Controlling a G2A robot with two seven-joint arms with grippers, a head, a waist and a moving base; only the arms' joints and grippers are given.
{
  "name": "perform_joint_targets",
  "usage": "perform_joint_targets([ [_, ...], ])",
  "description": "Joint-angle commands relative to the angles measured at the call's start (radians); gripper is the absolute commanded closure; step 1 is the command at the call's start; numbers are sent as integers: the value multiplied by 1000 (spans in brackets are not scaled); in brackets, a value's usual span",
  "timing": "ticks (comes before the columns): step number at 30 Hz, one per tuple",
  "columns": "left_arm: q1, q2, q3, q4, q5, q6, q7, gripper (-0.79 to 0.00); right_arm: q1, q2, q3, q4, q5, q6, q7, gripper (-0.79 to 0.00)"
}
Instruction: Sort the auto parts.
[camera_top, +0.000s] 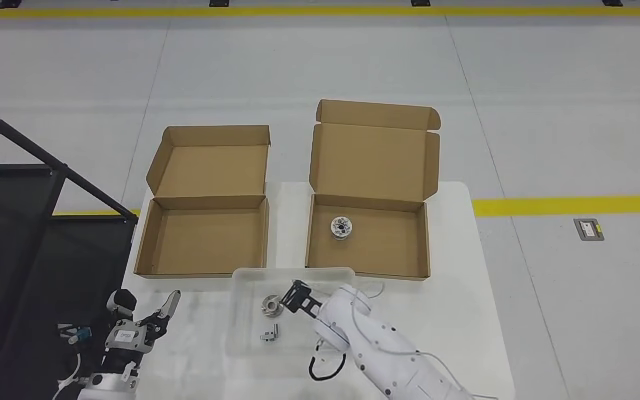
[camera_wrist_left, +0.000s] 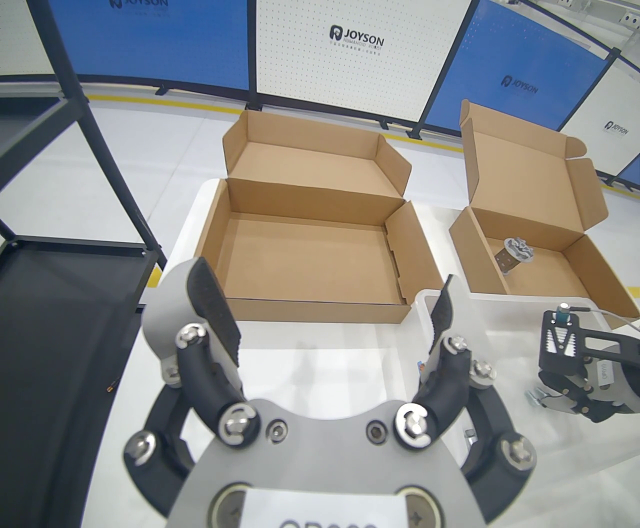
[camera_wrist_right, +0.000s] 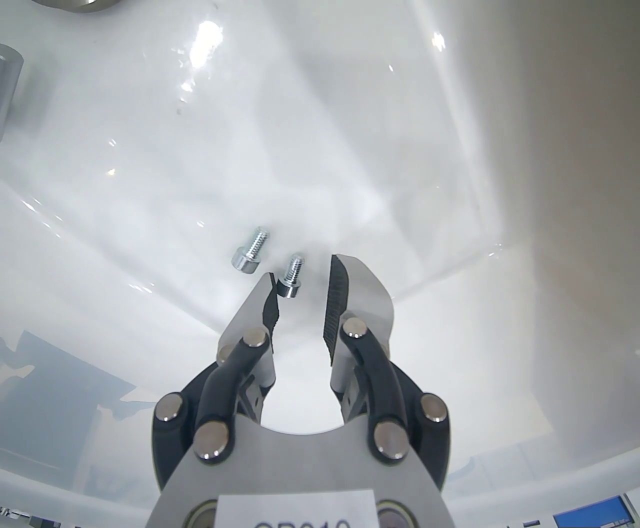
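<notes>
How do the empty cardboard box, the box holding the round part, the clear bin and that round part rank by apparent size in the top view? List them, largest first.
1. The empty cardboard box and the box holding the round part: they look alike, so unranked.
2. The clear bin.
3. The round part, far smallest.

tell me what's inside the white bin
Two bolts, a round metal part, and the open right pincer at the bolts. In the top view the arm covers part of the bin floor, so anything under it can't be seen.
</notes>
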Motion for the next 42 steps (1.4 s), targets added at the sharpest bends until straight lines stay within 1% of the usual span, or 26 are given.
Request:
perform_joint_targets([
  [1, 0, 0, 0, 0, 0, 0, 0, -785, -1, -1, 5, 5, 3, -4, -2, -240],
  [4, 0, 0, 0, 0, 0, 0, 0, -785, -4, -3, 10, 10, 3, -8, -6, -219],
  [6, 0, 0, 0, 0, 0, 0, 0, -785, -6, -4, 11, 11, 3, -9, -9, -154],
  [13, 0, 0, 0, 0, 0, 0, 0, -785, -18, -5, 18, -22, -25, -2, -2, -169],
  [15, 0, 0, 0, 0, 0, 0, 0, -785, -23, -4, 22, -34, -32, -5, 5, -154],
  [16, 0, 0, 0, 0, 0, 0, 0, -785, -26, -3, 24, -39, -36, -6, 8, -132],
  [17, 0, 0, 0, 0, 0, 0, 0, -785, -28, -3, 26, -44, -39, -7, 9, -31],
  [18, 0, 0, 0, 0, 0, 0, 0, -785, -31, -3, 29, -47, -41, -10, 9, 0],
  [24, 0, 0, 0, 0, 0, 0, 0, -785, -39, 1, 48, -56, -48, -31, -4, 0],
  [25, 0, 0, 0, 0, 0, 0, 0, -785, -40, 0, 50, -55, -49, -33, -6, -52],
  [27, 0, 0, 0, 0, 0, 0, 0, -785, -39, -1, 52, -55, -52, -36, -10, -206],
  [28, 0, 0, 0, 0, 0, 0, 0, -785, -39, -1, 52, -54, -54, -36, -11, -237],
  [36, 0, 0, 0, 0, 0, 0, 0, -785, -35, -9, 54, -47, -58, -38, -13, -246],
  [42, 0, 0, 0, 0, 0, 0, 0, -785, -36, -13, 57, -33, -56, -44, -26, -231],
])
